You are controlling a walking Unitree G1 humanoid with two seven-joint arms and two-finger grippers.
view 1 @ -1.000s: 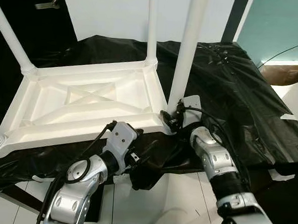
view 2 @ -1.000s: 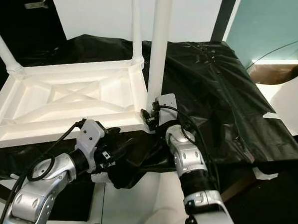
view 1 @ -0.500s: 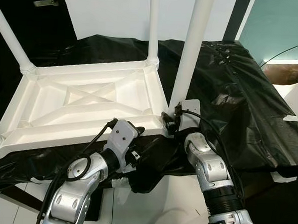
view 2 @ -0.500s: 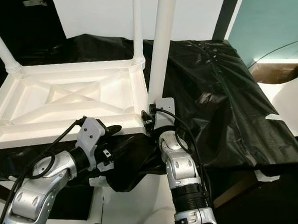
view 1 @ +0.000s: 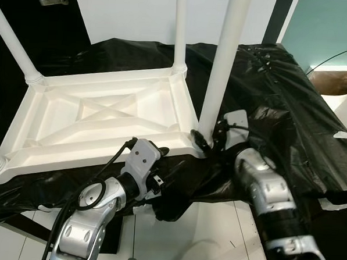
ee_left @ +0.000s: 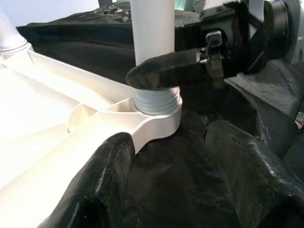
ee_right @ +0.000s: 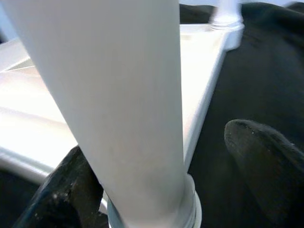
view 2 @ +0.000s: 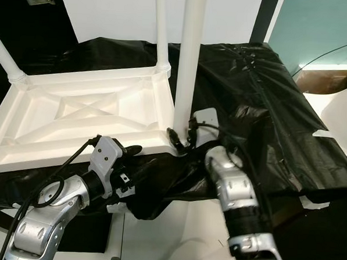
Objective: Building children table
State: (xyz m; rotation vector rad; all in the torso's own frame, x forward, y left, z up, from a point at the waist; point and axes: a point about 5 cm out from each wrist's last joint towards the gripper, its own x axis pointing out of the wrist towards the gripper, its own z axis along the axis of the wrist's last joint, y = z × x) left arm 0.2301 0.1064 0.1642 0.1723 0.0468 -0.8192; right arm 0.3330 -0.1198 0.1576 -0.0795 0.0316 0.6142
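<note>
A big black sheet covers a work surface. On it lies a white table top, turned upside down, with its ribs facing up. It sits on the left part of the sheet, with its near edge close to the robot.

White legs stand up from its corners. One leg is at the near right corner. Another leg is at the far right corner, and a third leg leans at the far left corner.

The right gripper is at the bottom of the near right leg. Its fingers are spread, one on each side of the leg.

The left gripper is by the near edge of the top, left of that leg. Its fingers are spread apart too, pinching nothing.
</note>
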